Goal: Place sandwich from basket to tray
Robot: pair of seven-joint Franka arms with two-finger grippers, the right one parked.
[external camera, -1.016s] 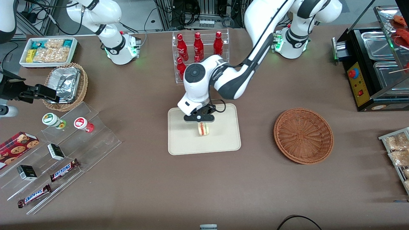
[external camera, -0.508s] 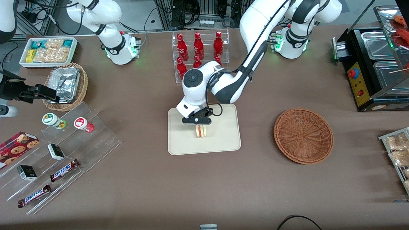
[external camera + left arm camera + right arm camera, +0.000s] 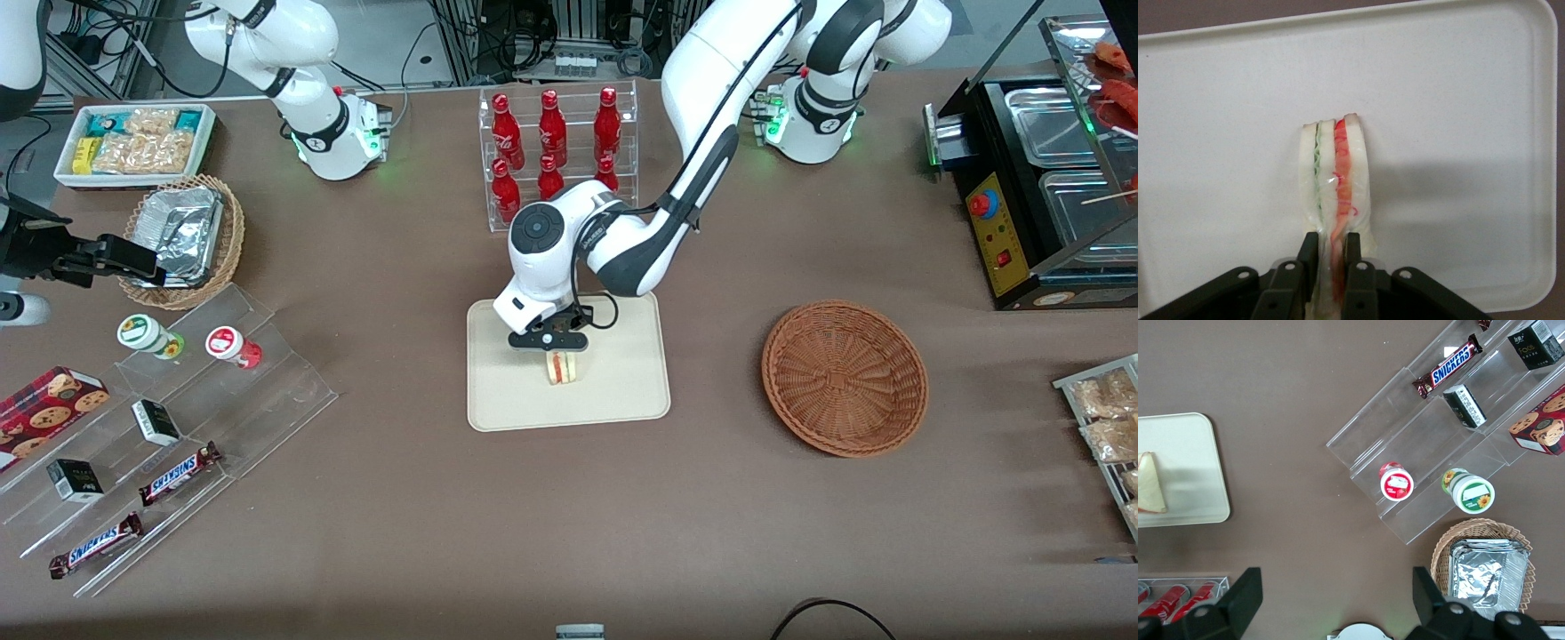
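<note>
Worktop: the brown worktop (image 3: 622,498) carries everything; racks, cables and metal framing stand along its edge farthest from the front camera.
Tray: the cream tray (image 3: 622,391) lies mid-worktop, its long sides parallel to the worktop's near edge.
Sandwich: the sandwich (image 3: 561,367) stands on edge on the tray, near the tray's middle.
End effector: the end effector (image 3: 557,354) is low over the tray, its 2 fingers (image 3: 1309,257) pinching the sandwich by its bread faces.
Basket: the reddish-brown wicker basket (image 3: 845,378) sits toward the working arm's end, well apart from the tray.
Wrist view: green and red-orange filling layers between the slices.
Front view: 6 red bottles (image 3: 551,133) in a clear rack (image 3: 487,160) near the worktop's farthest edge.
</note>
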